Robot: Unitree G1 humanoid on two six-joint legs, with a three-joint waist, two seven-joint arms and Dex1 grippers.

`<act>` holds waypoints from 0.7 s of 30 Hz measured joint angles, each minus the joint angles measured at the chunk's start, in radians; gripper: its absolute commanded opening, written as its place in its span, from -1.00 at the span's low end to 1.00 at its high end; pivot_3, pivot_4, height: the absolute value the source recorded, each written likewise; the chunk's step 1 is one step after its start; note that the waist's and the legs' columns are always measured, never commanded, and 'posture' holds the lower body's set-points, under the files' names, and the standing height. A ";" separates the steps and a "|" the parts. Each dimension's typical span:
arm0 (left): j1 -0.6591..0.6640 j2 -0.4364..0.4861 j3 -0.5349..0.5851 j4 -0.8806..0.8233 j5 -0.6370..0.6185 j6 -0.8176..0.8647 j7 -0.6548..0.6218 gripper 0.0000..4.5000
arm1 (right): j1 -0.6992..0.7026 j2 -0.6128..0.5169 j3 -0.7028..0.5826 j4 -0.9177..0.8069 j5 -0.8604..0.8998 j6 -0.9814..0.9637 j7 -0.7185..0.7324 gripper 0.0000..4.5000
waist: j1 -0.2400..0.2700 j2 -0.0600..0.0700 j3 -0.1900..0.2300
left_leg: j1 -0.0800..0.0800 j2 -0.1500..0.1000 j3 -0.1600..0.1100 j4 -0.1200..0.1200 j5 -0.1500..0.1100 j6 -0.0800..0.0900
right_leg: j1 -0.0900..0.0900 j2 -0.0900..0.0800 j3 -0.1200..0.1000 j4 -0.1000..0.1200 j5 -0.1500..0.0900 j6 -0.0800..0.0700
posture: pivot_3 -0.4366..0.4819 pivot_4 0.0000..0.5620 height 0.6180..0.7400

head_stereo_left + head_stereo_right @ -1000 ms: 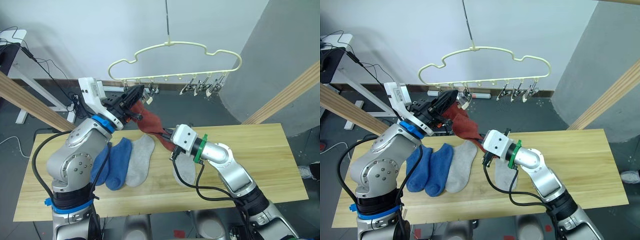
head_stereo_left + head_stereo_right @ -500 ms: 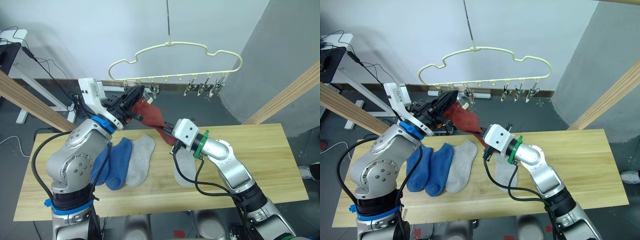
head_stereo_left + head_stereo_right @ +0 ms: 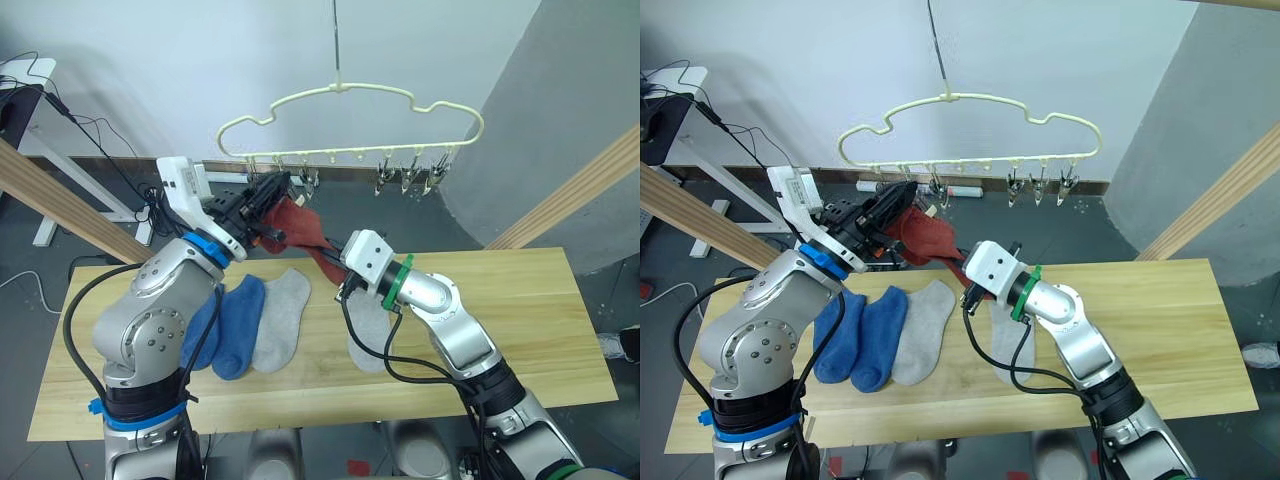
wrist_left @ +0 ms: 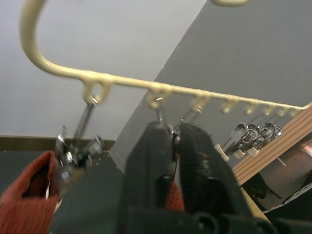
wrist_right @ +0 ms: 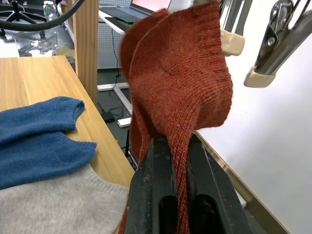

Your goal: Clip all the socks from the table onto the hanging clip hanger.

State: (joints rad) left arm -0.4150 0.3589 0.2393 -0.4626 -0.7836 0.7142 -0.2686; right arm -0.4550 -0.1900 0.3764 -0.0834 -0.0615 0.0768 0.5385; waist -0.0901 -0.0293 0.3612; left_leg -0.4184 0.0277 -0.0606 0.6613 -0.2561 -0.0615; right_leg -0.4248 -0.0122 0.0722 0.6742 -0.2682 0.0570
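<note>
The pale yellow clip hanger [image 3: 340, 95] hangs above the table's [image 3: 520, 300] far edge. My left gripper [image 3: 272, 190] is raised to its left-hand clips and is shut on one clip [image 4: 173, 139]. My right gripper [image 3: 338, 268] is shut on a rust red sock [image 3: 300, 225] and holds it up just under that clip. More red knit [image 4: 24, 195] hangs below the neighbouring clip; I cannot tell whether it is a separate sock. Two blue socks [image 3: 225, 325] and a grey sock [image 3: 280, 320] lie on the table's left part. Another grey sock [image 3: 368, 338] lies under my right forearm.
Several free metal clips [image 3: 405, 180] hang at the hanger's right end. Slanted wooden poles of a frame rise at the left [image 3: 60, 205] and right [image 3: 570, 195]. A white desk with cables [image 3: 30, 80] stands at the back left.
My right gripper has held the red sock in nearly the same place, near the left-hand clips. The left gripper has stayed at the clips.
</note>
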 measured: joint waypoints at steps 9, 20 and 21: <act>0.028 0.029 -0.014 -0.010 0.008 -0.006 -0.010 0.29 | -0.007 0.012 0.007 0.002 -0.009 0.002 0.004 -0.40 | 0.000 0.000 0.000 | 0.000 0.000 0.000 0.000 0.000 0.000 | 0.000 0.000 0.000 0.000 0.000 0.000 | -0.37 0.33 1.00; 0.142 0.083 -0.111 -0.054 0.237 -0.204 -0.074 0.29 | 0.124 -0.176 -0.057 -0.207 0.027 0.093 0.100 -0.25 | 0.004 0.001 0.000 | 0.000 0.000 0.000 -0.001 0.000 0.000 | 0.000 -0.002 0.000 -0.002 0.000 0.000 | -0.40 0.32 1.00; 0.151 0.082 -0.119 -0.056 0.261 -0.229 -0.076 0.29 | 0.140 -0.206 -0.080 -0.248 0.054 0.112 0.122 -0.25 | 0.004 0.001 0.000 | 0.000 0.000 0.000 -0.001 0.000 0.000 | 0.000 -0.003 0.001 -0.002 0.000 0.000 | -0.42 0.31 1.00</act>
State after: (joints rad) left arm -0.2642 0.4412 0.1200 -0.5183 -0.5230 0.4849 -0.3442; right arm -0.3150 -0.3965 0.2968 -0.3310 -0.0080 0.1891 0.6608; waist -0.0861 -0.0285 0.3616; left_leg -0.4187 0.0279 -0.0601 0.6606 -0.2562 -0.0613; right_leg -0.4244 -0.0149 0.0727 0.6725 -0.2683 0.0572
